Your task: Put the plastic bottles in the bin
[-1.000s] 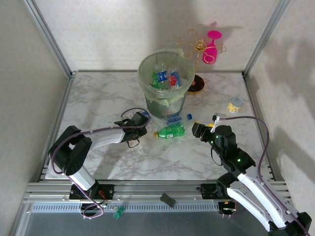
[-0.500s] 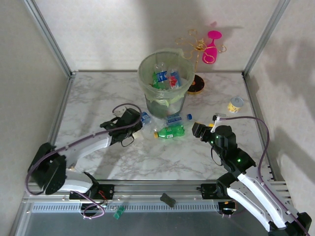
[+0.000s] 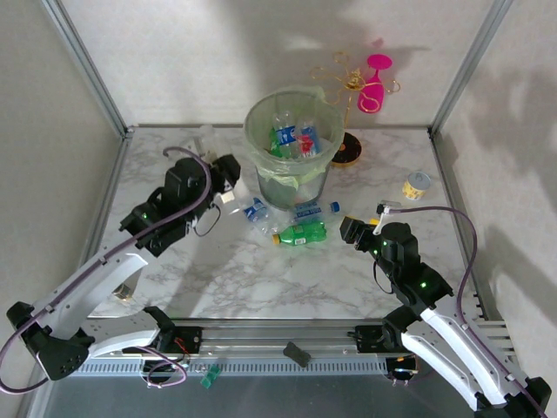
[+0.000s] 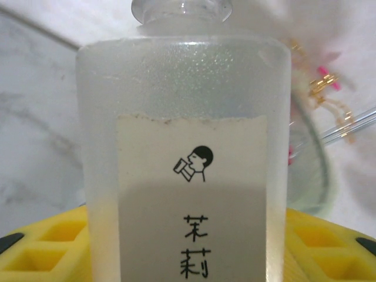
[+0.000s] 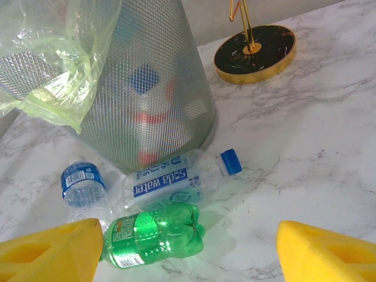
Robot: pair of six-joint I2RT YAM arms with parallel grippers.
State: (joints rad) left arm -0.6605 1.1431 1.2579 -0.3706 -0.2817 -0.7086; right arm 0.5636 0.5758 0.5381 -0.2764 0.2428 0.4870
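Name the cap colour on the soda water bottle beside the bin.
Blue cap; clearest in the right wrist view.

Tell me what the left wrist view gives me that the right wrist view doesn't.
Left wrist: a frosted bottle with a white label, close up, clamped in the left gripper. Right wrist: the bin, with a green bottle, a soda water bottle and a small blue-labelled bottle lying beside it, the gold stand base, and the open right gripper. Both: the marble table and yellow fingers.
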